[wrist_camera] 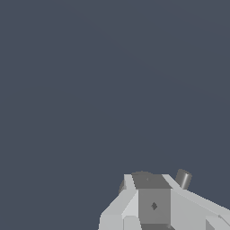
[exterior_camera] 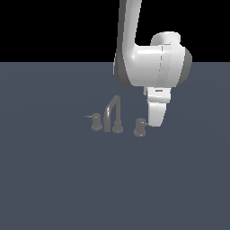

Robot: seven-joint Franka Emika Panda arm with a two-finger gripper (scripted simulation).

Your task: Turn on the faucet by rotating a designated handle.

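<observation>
The faucet (exterior_camera: pixel 112 116), a small dull-grey three-piece set, stands just left of centre in the exterior view: an arched spout (exterior_camera: pixel 113 112) flanked by two stubby knobs. The knob at the left (exterior_camera: pixel 96 121) carries a thin lever pin pointing toward the frame's left, its tip (exterior_camera: pixel 86 116) slightly brighter; the other knob, by the gripper, is judged to be the designated handle, though the render is too small to be certain. The other knob (exterior_camera: pixel 140 127) sits at the right end of the set, immediately beside the lower end of the white arm. The gripper (exterior_camera: pixel 155 119) hangs low at that right-hand knob, apparently touching or nearly touching it, which places the arm at the opposite end of the set from the left-hand knob. In the wrist view, pale angular gripper parts (wrist_camera: pixel 152 204) fill the lower right, with a short grey cylinder (wrist_camera: pixel 183 178) showing past them; the fingertips are visible in both views, but how far they are parted, and whether anything is grasped, cannot be told. The tabletop (exterior_camera: pixel 54 179) is a uniform slate blue-grey plane; above it the background is flat black.
</observation>
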